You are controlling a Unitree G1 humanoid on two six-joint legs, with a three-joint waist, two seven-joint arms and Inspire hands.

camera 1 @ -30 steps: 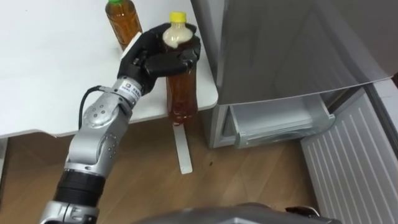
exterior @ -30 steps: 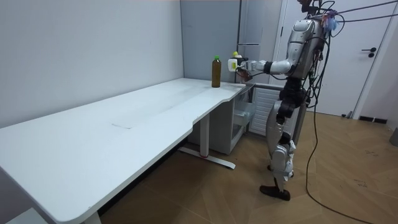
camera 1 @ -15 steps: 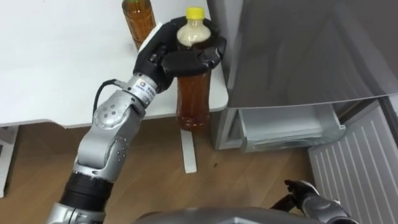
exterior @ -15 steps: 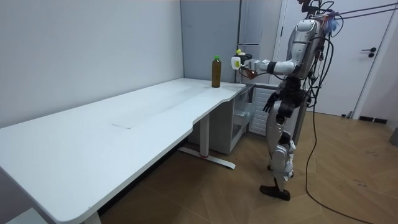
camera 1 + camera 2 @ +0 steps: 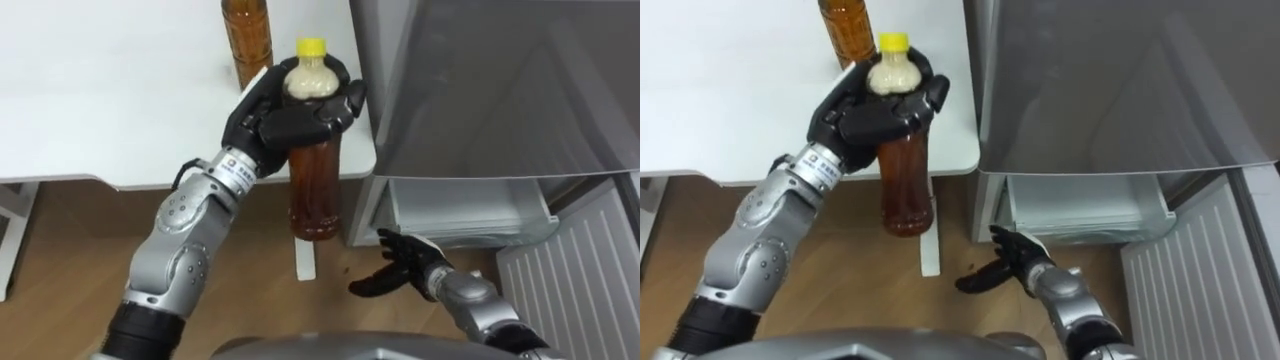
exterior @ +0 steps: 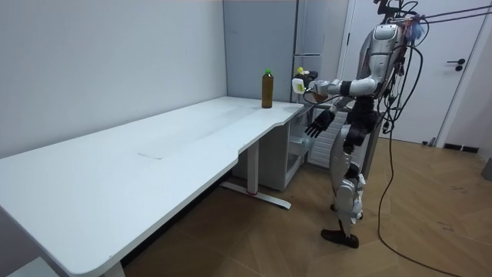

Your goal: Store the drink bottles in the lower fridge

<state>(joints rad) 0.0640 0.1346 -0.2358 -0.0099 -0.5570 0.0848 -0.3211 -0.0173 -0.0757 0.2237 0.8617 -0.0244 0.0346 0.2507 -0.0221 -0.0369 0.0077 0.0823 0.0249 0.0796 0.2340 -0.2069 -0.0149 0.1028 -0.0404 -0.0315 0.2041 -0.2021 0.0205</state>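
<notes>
The fingers (image 5: 305, 112) of the left hand (image 5: 262, 112) are curled round the shoulder of a bottle (image 5: 315, 190). They hold it upright in the air just off the surface (image 5: 100, 90) edge, beside the fridge (image 5: 500, 80). The right hand (image 5: 405, 265) hangs low, fingers spread and empty, near the open lower drawer (image 5: 465, 205). A second bottle (image 5: 247, 35) stands on the surface. Neither drink looks stowed yet: one is in hand, the other is untouched.
</notes>
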